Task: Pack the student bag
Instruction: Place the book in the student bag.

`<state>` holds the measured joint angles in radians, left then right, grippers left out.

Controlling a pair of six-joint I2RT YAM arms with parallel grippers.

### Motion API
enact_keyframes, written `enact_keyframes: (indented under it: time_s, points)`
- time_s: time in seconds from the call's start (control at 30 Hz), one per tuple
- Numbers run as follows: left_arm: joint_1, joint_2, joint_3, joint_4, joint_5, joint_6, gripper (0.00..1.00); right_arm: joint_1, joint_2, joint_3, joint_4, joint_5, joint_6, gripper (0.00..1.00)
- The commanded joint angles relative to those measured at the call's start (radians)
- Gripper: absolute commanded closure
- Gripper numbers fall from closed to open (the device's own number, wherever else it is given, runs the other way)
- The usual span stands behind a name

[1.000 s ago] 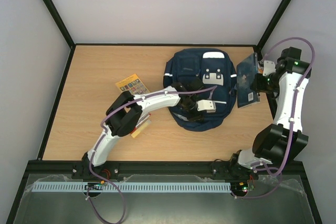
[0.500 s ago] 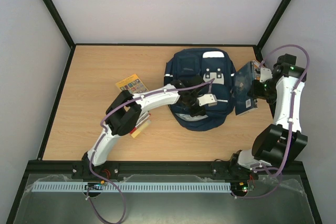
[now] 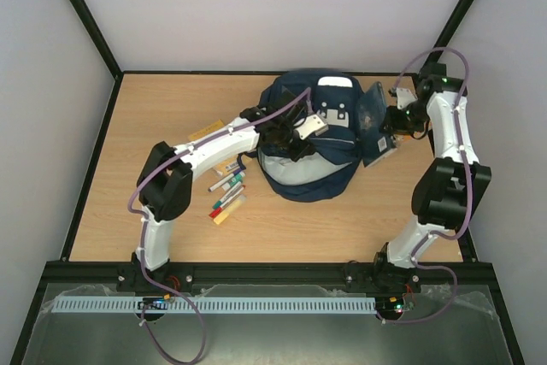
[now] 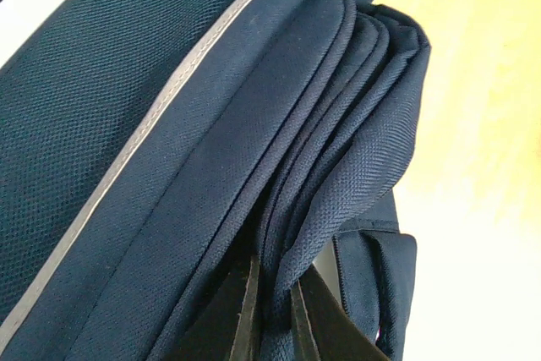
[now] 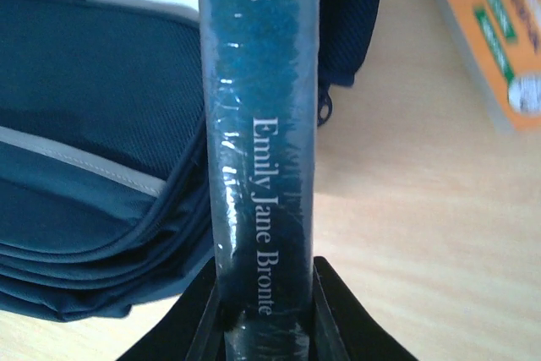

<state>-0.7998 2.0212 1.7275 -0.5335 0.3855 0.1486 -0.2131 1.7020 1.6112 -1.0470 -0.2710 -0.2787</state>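
The student bag, navy with white stripes and grey patches, stands at the table's middle back, its pale lining showing at the front. My left gripper is over its left half, shut on a fold of the navy fabric beside the zip edge; the left gripper pinches that fold between both fingers. A dark blue book hangs edge-on against the bag's right side, with my right gripper shut on it. In the right wrist view the book's spine reads "Emily Jane Bronte", clamped in the right gripper.
Several coloured markers lie left of the bag near the left arm. A yellow booklet peeks out from behind that arm. An orange-covered book lies on the wood right of the bag. Black frame posts and walls enclose the table.
My left gripper has shut on the bag's fabric and drawn it up and back, exposing pale lining. The right arm carried the book back and left, against the bag. The markers became visible.
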Motion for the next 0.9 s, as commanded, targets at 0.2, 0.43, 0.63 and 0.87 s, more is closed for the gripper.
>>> enact_keyframes:
  time_s: [0.2, 0.43, 0.63, 0.87]
  points:
    - [0.087, -0.023, 0.059, 0.099, -0.073, -0.167, 0.97, 0.06, 0.191, 0.318, 0.04, -0.233, 0.03, 0.99]
    - [0.142, 0.033, 0.127, 0.135, -0.164, -0.225, 0.98, -0.096, 0.043, 0.3, 0.055, -0.407, 0.061, 0.99]
    - [0.159, 0.064, 0.181, 0.152, -0.17, -0.273, 0.98, -0.129, -0.233, -0.077, 0.068, -0.561, -0.02, 0.99]
    - [0.181, 0.077, 0.192, 0.16, -0.146, -0.291, 0.98, -0.128, -0.391, -0.276, -0.042, -0.793, -0.188, 0.99]
